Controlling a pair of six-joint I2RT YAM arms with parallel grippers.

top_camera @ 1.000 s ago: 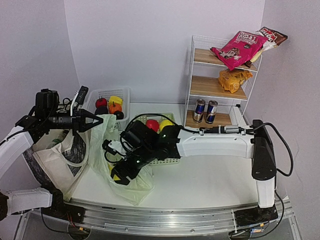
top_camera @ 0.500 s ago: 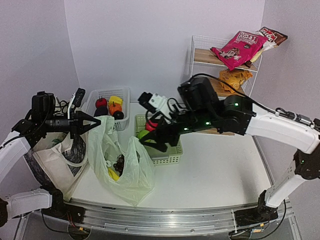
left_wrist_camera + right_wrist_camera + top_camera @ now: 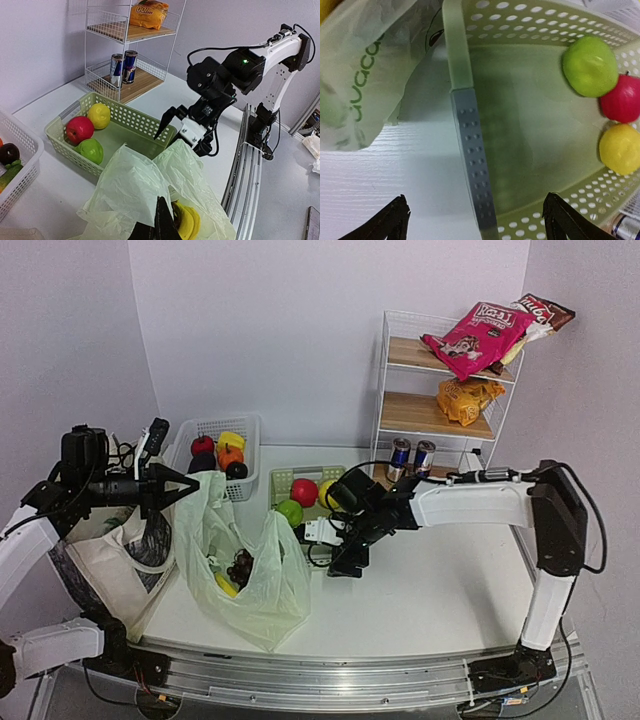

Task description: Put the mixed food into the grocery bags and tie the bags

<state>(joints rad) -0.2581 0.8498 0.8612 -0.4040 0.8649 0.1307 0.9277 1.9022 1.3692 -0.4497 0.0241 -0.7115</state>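
Top view: left gripper (image 3: 190,483) pinched shut on plastic bag (image 3: 272,585) rim. Right wrist view adds: right gripper (image 3: 477,224) jaws spread wide, empty, above green basket (image 3: 470,150) wall

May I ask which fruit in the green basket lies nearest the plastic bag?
The green fruit; red fruit and yellow fruit sit farther from the bag.

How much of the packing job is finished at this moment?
Done: bananas and grapes lie in the plastic bag. In hand: the left gripper, shut, pinches the bag's rim; the right gripper hangs open and empty over the green basket. Left: the basket's three fruits, the cans and packets on the shelf, then tying this bag and the canvas tote.
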